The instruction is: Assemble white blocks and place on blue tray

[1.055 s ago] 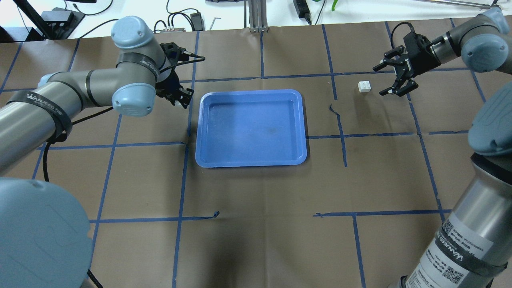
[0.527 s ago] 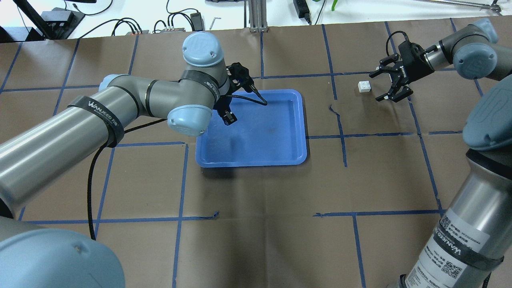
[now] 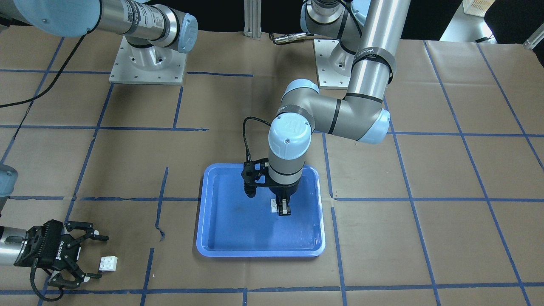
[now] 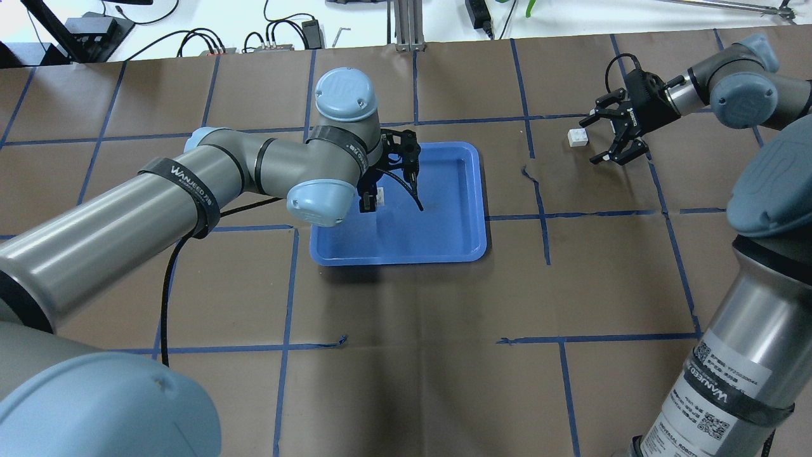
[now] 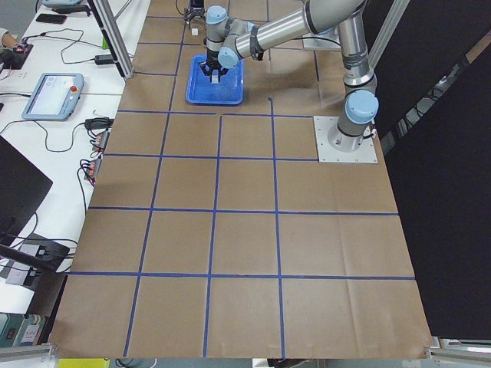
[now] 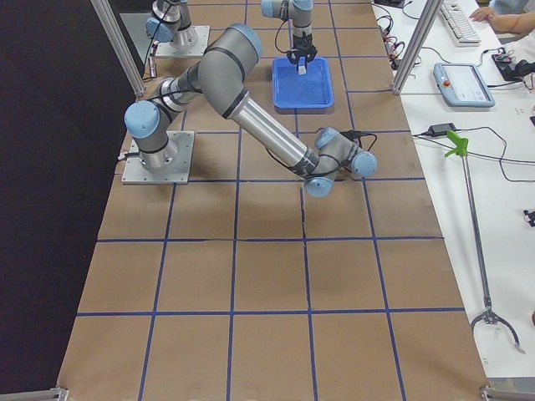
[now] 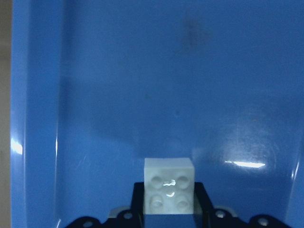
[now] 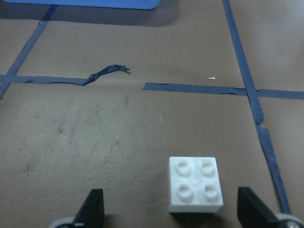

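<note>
My left gripper (image 4: 373, 199) is shut on one white block (image 7: 168, 183) and holds it low over the blue tray (image 4: 438, 219), in its left-middle part. The front view shows the same gripper (image 3: 281, 210), block (image 3: 273, 206) and tray (image 3: 238, 238). The other white block (image 4: 576, 137) rests on the brown paper right of the tray. My right gripper (image 4: 594, 138) is open beside it. In the right wrist view this block (image 8: 195, 190) lies between the spread fingers (image 8: 92, 209), nearer the right one and touching neither. It also shows in the front view (image 3: 108, 264).
Brown paper with blue tape lines (image 4: 539, 212) covers the table. A torn tape strip (image 8: 107, 73) lies between the tray and the loose block. Cables and power supplies (image 4: 279, 38) sit along the far edge.
My left arm has swung right from beside the tray to over it, carrying the white block. My right gripper has edged closer to the block on the table and stays open.
</note>
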`<state>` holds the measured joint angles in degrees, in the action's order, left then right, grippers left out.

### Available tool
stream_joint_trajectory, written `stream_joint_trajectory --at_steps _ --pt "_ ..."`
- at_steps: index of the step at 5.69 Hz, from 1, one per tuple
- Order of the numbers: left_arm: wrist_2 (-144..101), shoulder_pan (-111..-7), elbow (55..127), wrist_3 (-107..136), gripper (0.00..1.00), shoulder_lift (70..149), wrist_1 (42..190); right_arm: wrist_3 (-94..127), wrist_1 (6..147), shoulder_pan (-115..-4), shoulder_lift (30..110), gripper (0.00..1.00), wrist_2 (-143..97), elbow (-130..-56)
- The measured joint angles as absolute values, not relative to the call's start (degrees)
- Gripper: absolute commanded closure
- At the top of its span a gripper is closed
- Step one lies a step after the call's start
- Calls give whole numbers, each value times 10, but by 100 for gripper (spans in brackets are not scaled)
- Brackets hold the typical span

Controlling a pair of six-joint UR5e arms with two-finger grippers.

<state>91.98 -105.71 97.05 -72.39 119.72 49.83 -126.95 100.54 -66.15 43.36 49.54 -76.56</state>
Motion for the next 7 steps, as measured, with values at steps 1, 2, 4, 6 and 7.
stream_joint_trajectory --at_steps 1,2,4,6,7 --pt "906 -1057 971 -728 93 1203 497 -1270 1006 -662 434 44 487 -765" --pt "895 -1057 971 -727 39 1209 496 -1271 1006 -662 434 56 484 -765" --pt "886 -1057 971 -727 1 1218 497 -1275 1007 -663 435 73 483 -765" --pt "888 -1053 963 -727 1 1201 522 -1283 1006 -662 446 73 480 -764" --pt "888 -1048 949 -727 1 1171 575 -1280 1002 -665 470 73 480 -766"
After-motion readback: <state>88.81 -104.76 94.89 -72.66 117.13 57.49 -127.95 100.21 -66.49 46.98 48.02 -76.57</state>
